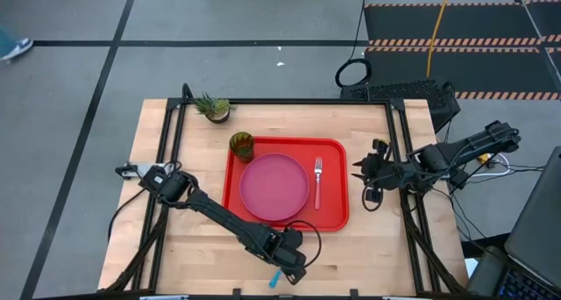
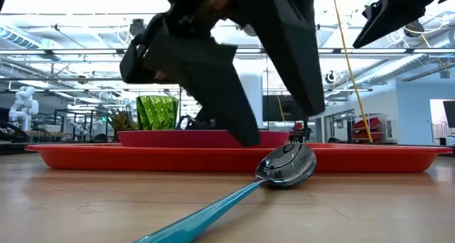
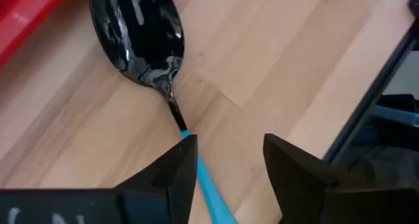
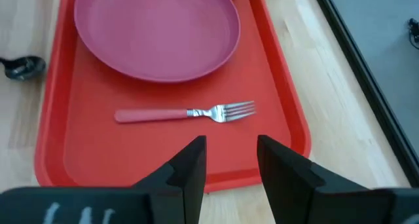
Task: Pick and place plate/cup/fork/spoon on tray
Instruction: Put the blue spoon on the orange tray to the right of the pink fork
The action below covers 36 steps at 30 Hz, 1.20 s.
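Observation:
The red tray (image 1: 337, 214) lies mid-table and holds the pink plate (image 1: 274, 186), the green cup (image 1: 242, 145) at its far left corner and the red-handled fork (image 1: 317, 182) right of the plate. The blue-handled spoon (image 3: 141, 34) lies flat on the wood in front of the tray's near rim, its dark bowl (image 2: 286, 165) toward the tray. My left gripper (image 3: 229, 155) is open above the spoon's handle, one finger on either side of it. My right gripper (image 4: 232, 158) hangs open and empty above the table just right of the tray. My left gripper comes at the spoon slanting down from above, fingers across the blue handle (image 3: 200, 168) near its joint with the metal neck. One finger (image 3: 177, 168) stands right beside the handle; whether it touches I cannot tell. The spoon lies on the table.
A small potted plant (image 1: 213, 107) stands at the far left of the table. Black frame rails (image 1: 399, 142) run along the table's left and right sides. Bare wood lies left of the tray and along the near edge.

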Available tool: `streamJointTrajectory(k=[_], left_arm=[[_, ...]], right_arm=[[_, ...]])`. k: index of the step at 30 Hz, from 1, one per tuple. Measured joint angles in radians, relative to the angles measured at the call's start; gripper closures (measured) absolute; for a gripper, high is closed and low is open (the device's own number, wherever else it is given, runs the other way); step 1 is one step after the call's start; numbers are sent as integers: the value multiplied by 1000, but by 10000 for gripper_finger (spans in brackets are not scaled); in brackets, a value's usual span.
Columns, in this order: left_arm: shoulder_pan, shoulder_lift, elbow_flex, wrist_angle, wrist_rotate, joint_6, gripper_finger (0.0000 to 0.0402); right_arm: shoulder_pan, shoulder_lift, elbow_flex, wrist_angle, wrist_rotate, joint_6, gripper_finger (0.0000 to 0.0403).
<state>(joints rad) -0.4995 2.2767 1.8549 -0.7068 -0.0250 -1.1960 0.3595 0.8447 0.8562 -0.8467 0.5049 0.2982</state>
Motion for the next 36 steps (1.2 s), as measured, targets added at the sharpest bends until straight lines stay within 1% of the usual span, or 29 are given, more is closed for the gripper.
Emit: streamJointTrajectory(k=[5,8,15,19,21,24,27,32,36], left_arm=[[1,26,-1,-18,26,-22,220],[1,32,-2,-65,28,-30,220],[7,59,4,-64,-9,-33,220],[8,83,4,-52,8,-37,220],[8,88,3,-43,0,-47,220],[4,89,3,-38,-27,-59,224],[-1,91,3,-47,-26,-64,250],[-6,91,1,-60,-39,-114,322],[-22,106,1,-6,-62,-136,374]], right_arm=[[0,-4,0,16,0,0,273],[0,-3,0,17,0,0,273],[0,-3,0,20,0,-4,273],[0,-3,0,20,0,-6,273],[0,-3,0,20,1,-13,273],[0,-3,0,21,27,-22,273],[0,-3,0,22,51,-23,273],[0,-3,0,39,51,-31,273],[0,-3,0,51,50,-44,273]])
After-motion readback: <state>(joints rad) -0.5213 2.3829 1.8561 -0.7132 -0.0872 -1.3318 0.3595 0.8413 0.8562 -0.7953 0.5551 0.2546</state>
